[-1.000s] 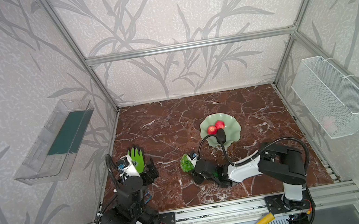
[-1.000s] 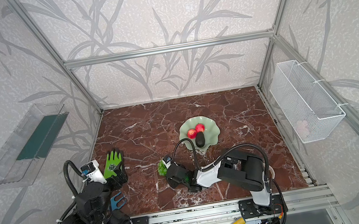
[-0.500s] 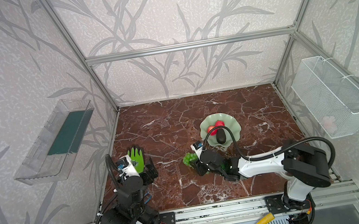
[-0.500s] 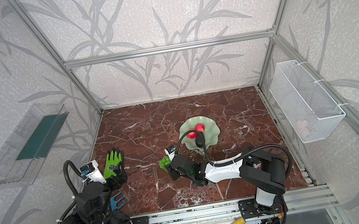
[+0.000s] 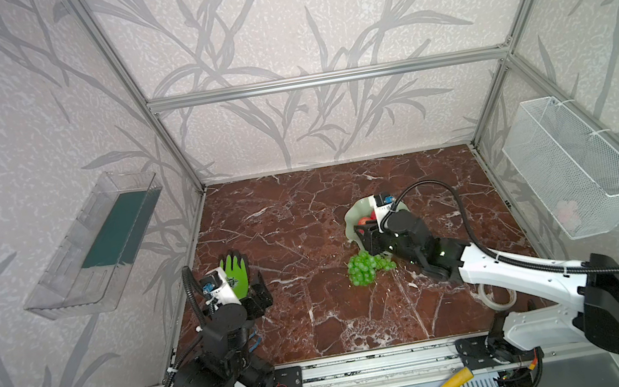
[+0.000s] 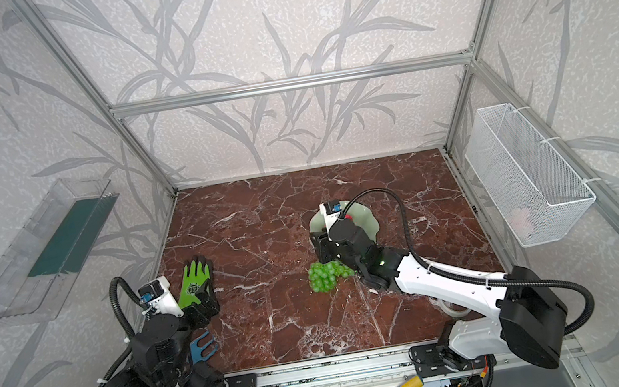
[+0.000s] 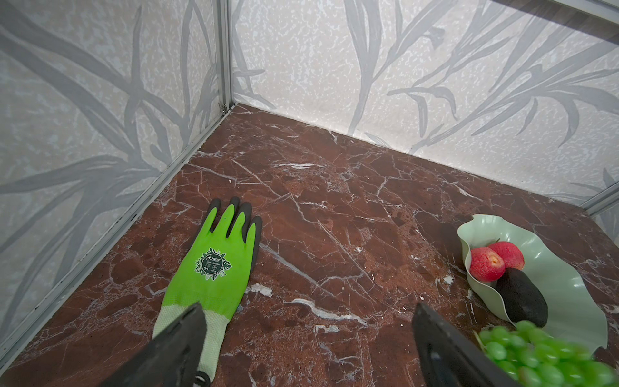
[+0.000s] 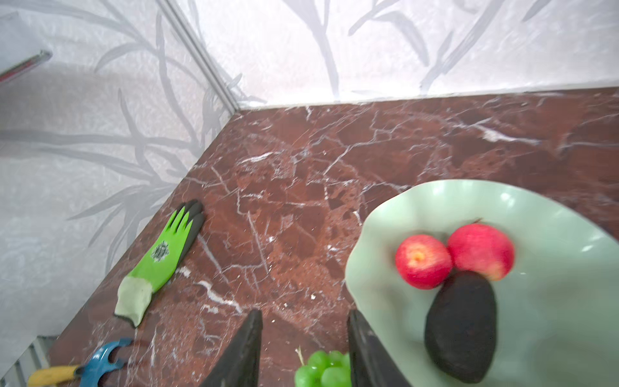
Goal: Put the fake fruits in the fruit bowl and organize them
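Right claw (image 8: 303, 315) was raised over the bowl, the grapes (image 5: 366, 269) lying just below the bowl (image 5: 352, 214) a bit right of center in both top views. Two apples (image 8: 423, 261) and the avocado (image 8: 462, 321) sat touching in the bowl. Left claw (image 7: 308, 306) was spread wide, lower left.

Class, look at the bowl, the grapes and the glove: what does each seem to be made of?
The bowl looks like glossy plastic or glazed ceramic: bright highlights. The grapes: probably plastic, smooth glinting beads. The glove: knitted green fabric, dark rubbery fingertip coating.
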You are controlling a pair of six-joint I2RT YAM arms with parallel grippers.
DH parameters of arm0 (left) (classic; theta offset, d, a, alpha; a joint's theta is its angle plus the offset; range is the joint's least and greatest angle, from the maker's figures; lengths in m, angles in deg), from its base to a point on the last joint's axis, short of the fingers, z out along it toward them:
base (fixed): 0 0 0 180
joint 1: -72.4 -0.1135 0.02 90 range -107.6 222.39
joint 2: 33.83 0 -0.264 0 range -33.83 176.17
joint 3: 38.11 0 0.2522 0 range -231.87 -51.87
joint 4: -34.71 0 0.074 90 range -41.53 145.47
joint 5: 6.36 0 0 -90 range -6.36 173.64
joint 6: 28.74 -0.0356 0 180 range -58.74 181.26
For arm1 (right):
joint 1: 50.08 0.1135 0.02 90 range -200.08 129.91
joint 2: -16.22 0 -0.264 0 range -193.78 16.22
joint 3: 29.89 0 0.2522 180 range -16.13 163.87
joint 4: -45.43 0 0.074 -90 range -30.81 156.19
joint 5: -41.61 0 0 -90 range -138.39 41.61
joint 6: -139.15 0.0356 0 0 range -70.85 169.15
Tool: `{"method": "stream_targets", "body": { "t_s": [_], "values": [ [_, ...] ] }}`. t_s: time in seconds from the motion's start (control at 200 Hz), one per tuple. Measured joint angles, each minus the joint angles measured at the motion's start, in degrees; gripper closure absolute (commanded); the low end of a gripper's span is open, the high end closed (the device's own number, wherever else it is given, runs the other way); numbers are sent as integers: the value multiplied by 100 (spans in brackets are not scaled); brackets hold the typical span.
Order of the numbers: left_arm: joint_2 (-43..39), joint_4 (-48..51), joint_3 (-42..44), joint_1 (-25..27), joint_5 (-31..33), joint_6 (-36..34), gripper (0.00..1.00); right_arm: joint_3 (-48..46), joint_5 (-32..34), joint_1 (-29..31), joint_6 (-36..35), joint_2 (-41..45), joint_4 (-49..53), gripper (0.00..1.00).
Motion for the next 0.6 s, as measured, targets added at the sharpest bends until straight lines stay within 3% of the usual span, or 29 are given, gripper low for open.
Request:
{"method": "stream_targets", "body": {
  "t_s": [0.19,0.335,0.515,0.6],
  "values": [
    [0,2,0,0,-2,0,4,256,-136,-439,-122,245,509,54],
    [0,2,0,0,-2,2,4,352,-328,-494,-155,260,946,40],
    [0,2,0,0,-4,7,4,111,-267,24,149,442,1569,15],
    [0,-2,0,0,-11,7,4,-7,-114,472,472,483,1902,9]
  ]
}}
